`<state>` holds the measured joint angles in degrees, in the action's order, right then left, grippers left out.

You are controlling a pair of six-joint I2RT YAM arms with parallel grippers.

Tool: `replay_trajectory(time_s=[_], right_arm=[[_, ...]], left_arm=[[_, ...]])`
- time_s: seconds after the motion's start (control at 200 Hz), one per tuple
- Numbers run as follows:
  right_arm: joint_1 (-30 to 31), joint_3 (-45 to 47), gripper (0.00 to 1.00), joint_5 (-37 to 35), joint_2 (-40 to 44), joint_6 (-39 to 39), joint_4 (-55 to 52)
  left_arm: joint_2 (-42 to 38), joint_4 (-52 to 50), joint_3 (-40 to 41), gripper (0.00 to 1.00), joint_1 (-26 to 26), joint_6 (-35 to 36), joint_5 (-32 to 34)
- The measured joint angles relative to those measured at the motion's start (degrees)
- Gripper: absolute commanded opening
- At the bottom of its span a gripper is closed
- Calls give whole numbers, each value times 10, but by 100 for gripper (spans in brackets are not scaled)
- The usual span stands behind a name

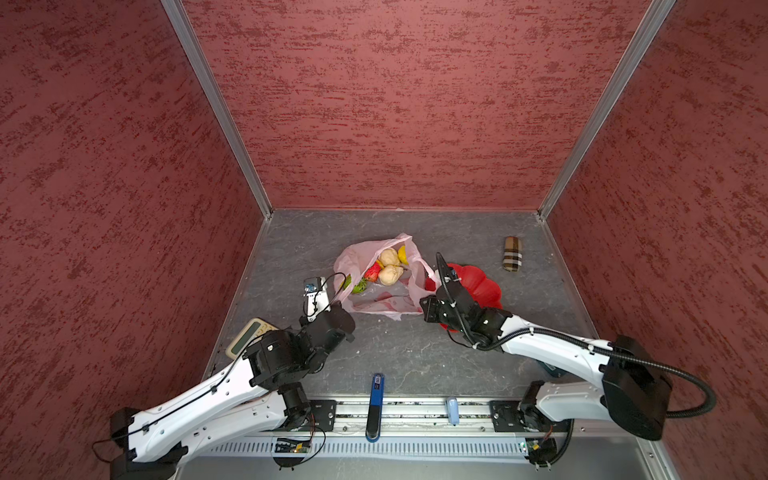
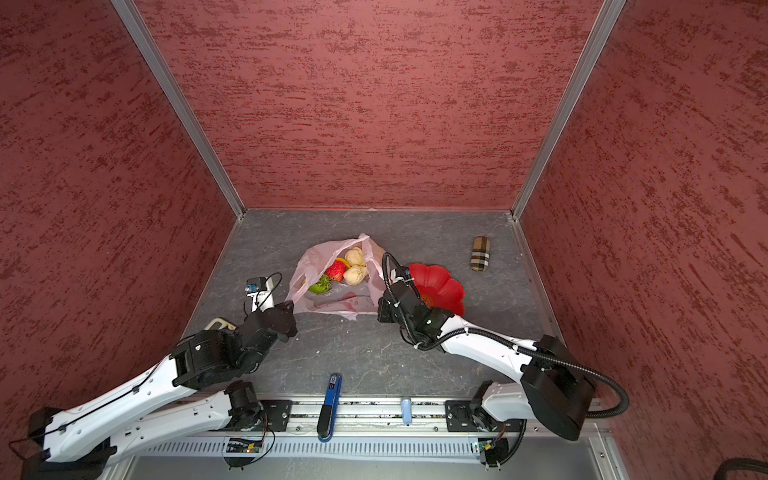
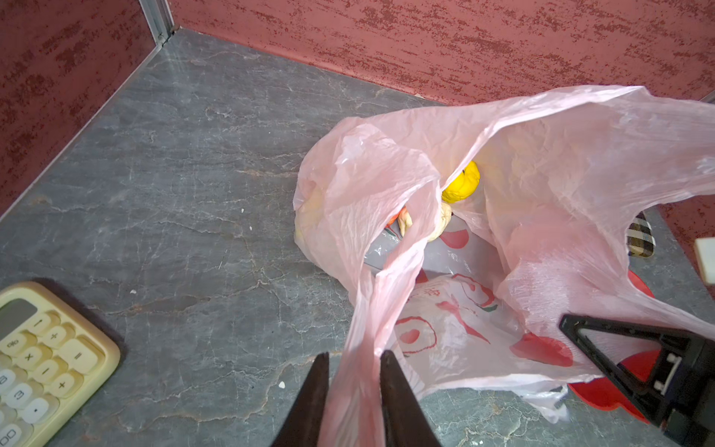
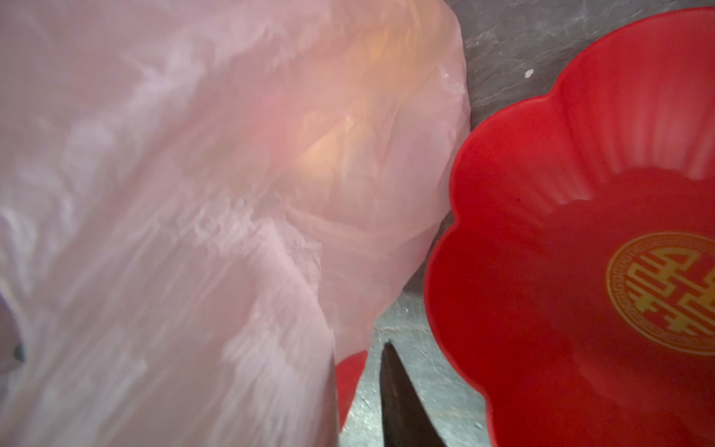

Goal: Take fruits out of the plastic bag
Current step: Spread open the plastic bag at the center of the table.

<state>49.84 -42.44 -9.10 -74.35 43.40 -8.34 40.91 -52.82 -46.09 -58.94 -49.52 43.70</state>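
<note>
1. The plastic bag (image 1: 376, 303) lies open just beside the red plate (image 1: 482, 282), lapping over its edge.
2. The fruits (image 1: 390, 274) sit inside the bag, near the plate.
3. The left gripper (image 3: 354, 360), across the bag from the plate, is clamped on a bag handle.
4. The right gripper (image 4: 359, 354), over the plate's edge, has its jaws slightly apart with nothing between them.

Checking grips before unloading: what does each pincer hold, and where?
Left pincer: plastic bag by a loop handle. Right pincer: jaws apart, nothing between them.

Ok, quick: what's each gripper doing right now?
Left gripper: shut on a handle of the plastic bag.
Right gripper: slightly open, nothing between its jaws; the bag drapes right beside it.
</note>
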Motion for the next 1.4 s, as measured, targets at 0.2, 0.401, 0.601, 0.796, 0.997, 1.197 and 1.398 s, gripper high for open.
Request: replay_trajectory(time_s=[0.2,0.401,0.601,0.796,0.997,1.197,1.398], right_arm=[[13,-61,43,-7,87,1,-130],[15,-180,38,-33,169,-19,-242],[17,-294,33,-20,139,-65,-252],[41,-381,30,31,2,-109,-198],[52,-413,27,73,-144,-119,-154],[50,-390,24,75,-208,-113,-153],[30,-334,26,65,-208,-100,-152]], left_arm=[[0,-24,28,24,-25,-52,4],[-2,-22,50,24,-35,-73,16],[-12,-1,73,24,-41,-79,17],[-16,25,78,24,-44,-76,20],[-19,54,79,24,-44,-70,30],[-31,62,79,24,-44,-70,48],[-30,63,86,24,-39,-71,66]])
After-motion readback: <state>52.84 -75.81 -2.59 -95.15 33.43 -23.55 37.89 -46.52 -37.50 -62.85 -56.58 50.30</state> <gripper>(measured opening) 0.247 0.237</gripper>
